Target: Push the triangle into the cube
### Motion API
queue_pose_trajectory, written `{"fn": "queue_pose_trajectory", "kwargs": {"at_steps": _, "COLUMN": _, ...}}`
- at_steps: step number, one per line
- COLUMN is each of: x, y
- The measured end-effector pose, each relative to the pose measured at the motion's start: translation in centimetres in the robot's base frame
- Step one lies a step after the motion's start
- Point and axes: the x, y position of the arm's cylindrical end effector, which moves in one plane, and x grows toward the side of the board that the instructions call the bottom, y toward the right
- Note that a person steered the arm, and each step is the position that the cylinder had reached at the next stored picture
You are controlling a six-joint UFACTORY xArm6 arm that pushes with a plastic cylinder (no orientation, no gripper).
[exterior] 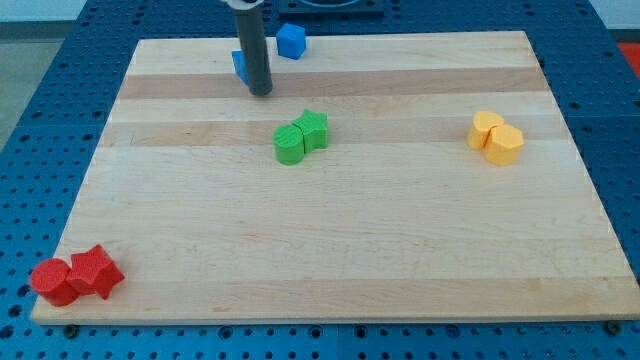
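Observation:
A blue cube (291,41) sits at the top edge of the wooden board (330,250). A second blue block (239,66), which may be the triangle, lies to its lower left; the rod hides most of it, so I cannot make out its shape. My tip (260,92) rests on the board just below and to the right of that hidden blue block, touching or nearly touching it. The cube is a short way up and to the right of my tip.
Two green blocks (301,137) touch each other near the board's middle. Two yellow blocks (497,137) sit together at the right. A red cylinder (52,282) and a red star-shaped block (95,272) lie at the bottom left corner.

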Motion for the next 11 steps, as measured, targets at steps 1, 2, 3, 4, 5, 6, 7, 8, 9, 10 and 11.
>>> {"fn": "queue_pose_trajectory", "kwargs": {"at_steps": 1, "x": -0.9, "y": -3.7}}
{"fn": "queue_pose_trajectory", "kwargs": {"at_steps": 2, "x": -5.4, "y": -3.7}}
{"fn": "queue_pose_trajectory", "kwargs": {"at_steps": 3, "x": -7.2, "y": -3.6}}
{"fn": "queue_pose_trajectory", "kwargs": {"at_steps": 4, "x": -5.1, "y": -4.6}}
{"fn": "queue_pose_trajectory", "kwargs": {"at_steps": 5, "x": -3.7, "y": -3.2}}
{"fn": "queue_pose_trajectory", "kwargs": {"at_steps": 6, "x": -3.8, "y": -1.2}}
{"fn": "queue_pose_trajectory", "kwargs": {"at_steps": 7, "x": -5.6, "y": -1.2}}
{"fn": "queue_pose_trajectory", "kwargs": {"at_steps": 8, "x": -7.1, "y": -1.2}}
{"fn": "queue_pose_trajectory", "kwargs": {"at_steps": 9, "x": -7.3, "y": -1.1}}
{"fn": "queue_pose_trajectory", "kwargs": {"at_steps": 10, "x": -7.3, "y": -0.9}}
{"fn": "queue_pose_trajectory", "kwargs": {"at_steps": 11, "x": -7.3, "y": -0.2}}
